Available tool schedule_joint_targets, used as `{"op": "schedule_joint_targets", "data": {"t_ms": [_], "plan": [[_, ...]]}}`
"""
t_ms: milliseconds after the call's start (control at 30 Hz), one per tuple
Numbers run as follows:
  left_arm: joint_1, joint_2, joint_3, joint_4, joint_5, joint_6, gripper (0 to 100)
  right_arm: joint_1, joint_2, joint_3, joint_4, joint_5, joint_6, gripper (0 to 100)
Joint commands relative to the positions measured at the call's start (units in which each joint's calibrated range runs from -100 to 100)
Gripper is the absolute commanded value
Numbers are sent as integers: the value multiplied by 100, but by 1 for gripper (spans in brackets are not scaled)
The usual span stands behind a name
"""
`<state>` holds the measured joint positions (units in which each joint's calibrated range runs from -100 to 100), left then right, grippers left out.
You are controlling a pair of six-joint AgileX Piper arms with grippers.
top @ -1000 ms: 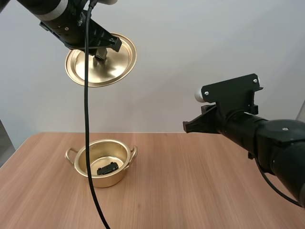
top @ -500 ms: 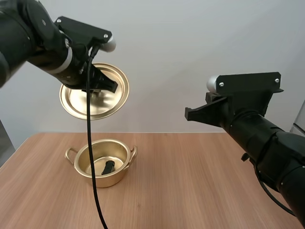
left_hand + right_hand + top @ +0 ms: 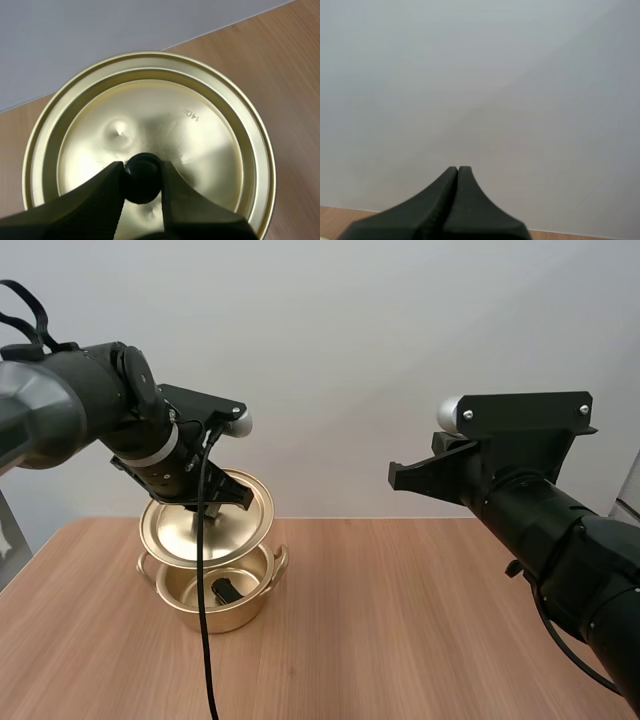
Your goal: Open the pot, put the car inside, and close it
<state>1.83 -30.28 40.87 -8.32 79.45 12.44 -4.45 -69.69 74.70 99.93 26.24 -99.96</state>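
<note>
A gold pot (image 3: 248, 608) with two side handles stands on the wooden table at the left. A small black car (image 3: 227, 591) lies inside it. My left gripper (image 3: 203, 497) holds the gold lid (image 3: 190, 532) tilted just above the pot's rim. In the left wrist view my left gripper (image 3: 142, 178) pinches the lid's black knob (image 3: 142, 171) between its fingers, over the round lid (image 3: 200, 130). My right gripper (image 3: 396, 479) hangs high over the table's right half. In the right wrist view my right gripper (image 3: 457, 171) shows its fingers pressed together as one dark wedge.
The wooden table (image 3: 400, 640) spreads bare to the right of the pot and toward its front edge. A plain pale wall stands behind the table.
My left arm has carried the lid down from high above the table to just over the pot. My right arm rose slightly at first, then held still.
</note>
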Motion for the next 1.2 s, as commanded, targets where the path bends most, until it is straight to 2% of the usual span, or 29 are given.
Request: {"op": "schedule_joint_targets", "data": {"t_ms": [0, 800, 1167], "plan": [[2, 187, 10, -110, 88, -4, 0, -3, -5, 0, 7, 15, -4, 0], [2, 1358, 24, -12, -298, -4, 0, -3, -5, 0, 7, 15, -4, 0], [2, 1452, 573, 198, -1224, -4, 0, -3, -5, 0, 7, 15, -4, 0]]}}
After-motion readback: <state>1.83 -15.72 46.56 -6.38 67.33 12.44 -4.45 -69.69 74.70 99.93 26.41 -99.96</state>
